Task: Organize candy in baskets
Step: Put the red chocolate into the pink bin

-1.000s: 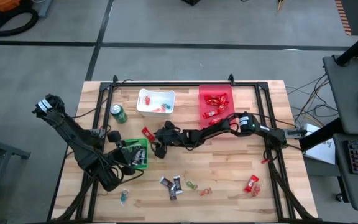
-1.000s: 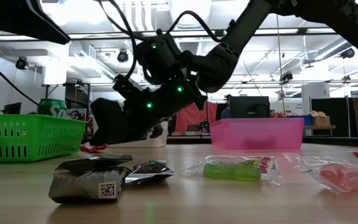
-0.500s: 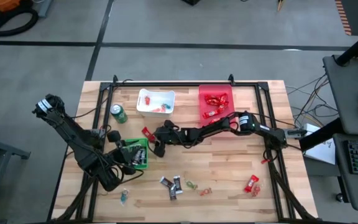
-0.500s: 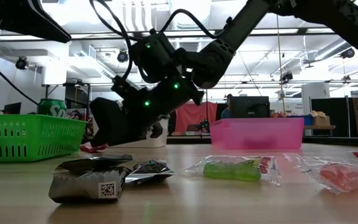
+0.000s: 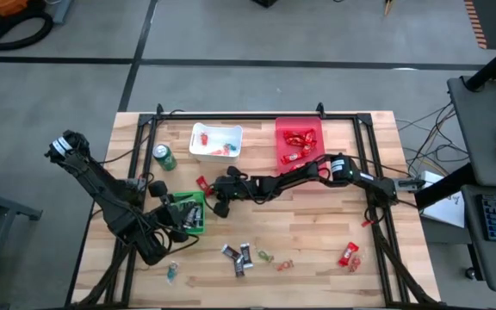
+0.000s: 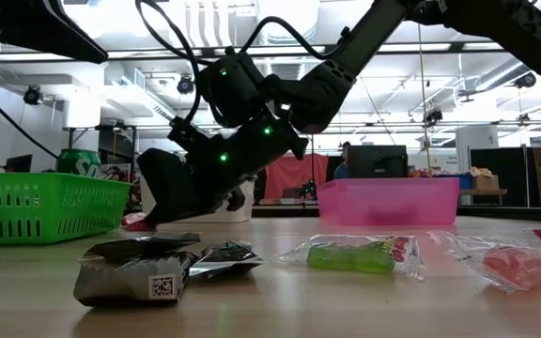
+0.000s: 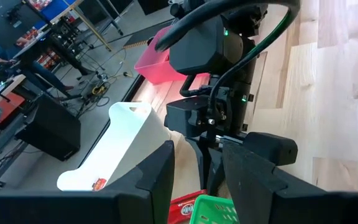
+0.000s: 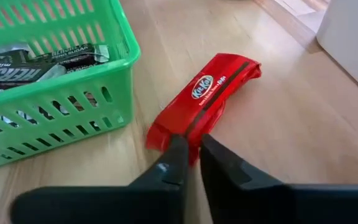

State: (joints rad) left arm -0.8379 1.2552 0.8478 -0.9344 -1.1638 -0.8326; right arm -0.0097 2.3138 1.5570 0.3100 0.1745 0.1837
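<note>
A red-wrapped candy bar (image 8: pixel 210 99) lies flat on the table beside the green basket (image 8: pixel 48 118), which holds dark-wrapped bars. My right gripper (image 8: pixel 190 144) reaches in from the table's right and is shut on the bar's end; in the high view it (image 5: pixel 211 193) is just right of the bar (image 5: pixel 202 183). My left gripper (image 7: pixel 197 180) hangs open over the green basket (image 5: pixel 188 213), with nothing between its fingers. The white basket (image 5: pixel 216 140) and the red basket (image 5: pixel 299 142) stand at the far side, each holding a few sweets. My right gripper pinches the red bar's end nearest to it (image 8: pixel 178 132) between its two fingertips. The fingers come slanting down from the table's right and lie along the bar. The bar lies flat on the table, its far end (image 8: pixel 244 68) pointing away from the gripper.
A green drink can (image 5: pixel 164 158) stands left of the white basket. Loose candy lies along the near edge: dark bars (image 5: pixel 238 257), a green piece (image 5: pixel 265 256), an orange piece (image 5: pixel 284 263), red bars (image 5: pixel 349 255) and a clear piece (image 5: pixel 172 272). Black rails frame the table.
My right gripper has shut on the red bar's end while staying in place over it. The bar has not moved from its spot beside the green basket.
</note>
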